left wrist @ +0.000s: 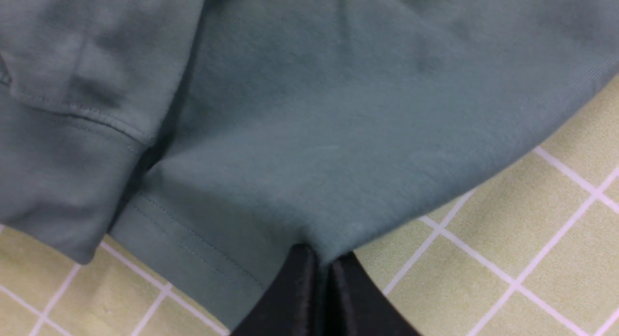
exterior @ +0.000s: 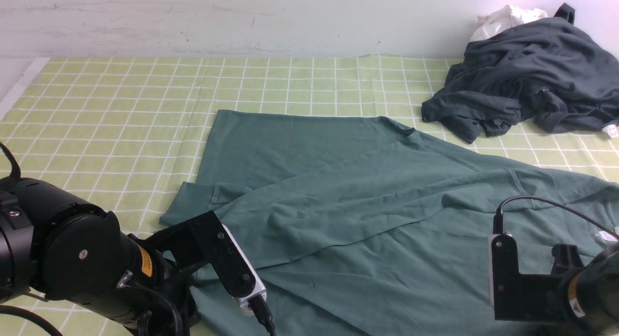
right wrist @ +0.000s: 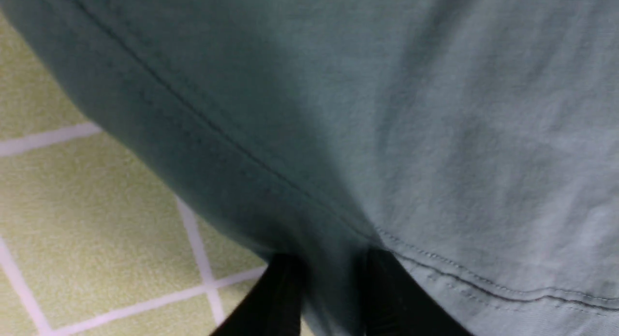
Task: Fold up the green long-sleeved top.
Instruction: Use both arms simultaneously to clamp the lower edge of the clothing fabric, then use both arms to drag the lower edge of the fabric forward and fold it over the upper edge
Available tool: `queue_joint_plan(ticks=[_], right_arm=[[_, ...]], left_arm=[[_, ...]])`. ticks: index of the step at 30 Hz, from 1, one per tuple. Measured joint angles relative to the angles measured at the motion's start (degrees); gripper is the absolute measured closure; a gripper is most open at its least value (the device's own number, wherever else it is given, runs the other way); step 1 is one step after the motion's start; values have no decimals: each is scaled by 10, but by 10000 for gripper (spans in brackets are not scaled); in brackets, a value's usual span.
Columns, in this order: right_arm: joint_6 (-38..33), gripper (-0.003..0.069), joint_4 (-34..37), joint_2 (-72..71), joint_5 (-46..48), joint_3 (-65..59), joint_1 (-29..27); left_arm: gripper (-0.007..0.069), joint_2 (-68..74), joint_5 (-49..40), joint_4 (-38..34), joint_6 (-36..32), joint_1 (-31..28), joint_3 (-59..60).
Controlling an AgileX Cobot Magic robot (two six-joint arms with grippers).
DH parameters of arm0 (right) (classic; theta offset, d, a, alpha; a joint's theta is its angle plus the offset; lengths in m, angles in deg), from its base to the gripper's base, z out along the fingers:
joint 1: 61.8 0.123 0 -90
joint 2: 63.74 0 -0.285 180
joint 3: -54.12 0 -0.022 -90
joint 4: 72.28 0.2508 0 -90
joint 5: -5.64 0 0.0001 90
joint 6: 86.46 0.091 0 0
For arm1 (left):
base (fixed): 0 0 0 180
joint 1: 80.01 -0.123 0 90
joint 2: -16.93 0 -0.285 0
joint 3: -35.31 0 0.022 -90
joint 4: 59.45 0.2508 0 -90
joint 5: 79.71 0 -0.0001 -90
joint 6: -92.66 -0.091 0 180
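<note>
Plain dark teal, with slightly darker stitching at its hems: the green long-sleeved top (exterior: 348, 196). The tablecloth (exterior: 121, 99) under it is pale yellow-green, checked with a grid of thin white lines. The crumpled garment (exterior: 527, 80) is charcoal-grey with a small white tag at one edge, and the cloth (exterior: 503, 19) behind it is white. The wall (exterior: 242, 17) is off-white. The left arm (exterior: 72, 249) and right arm (exterior: 532, 287) are matt black, the left bearing a yellow label.
</note>
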Motion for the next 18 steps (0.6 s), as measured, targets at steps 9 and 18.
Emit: queue_joint_plan(ticks=[9, 18], right_arm=[[66, 657, 46, -19, 119, 94, 0], [72, 659, 37, -20, 100, 188, -17]], left_arm=[[625, 0, -75, 24, 119, 0, -67], [625, 31, -62, 50, 195, -81, -202]])
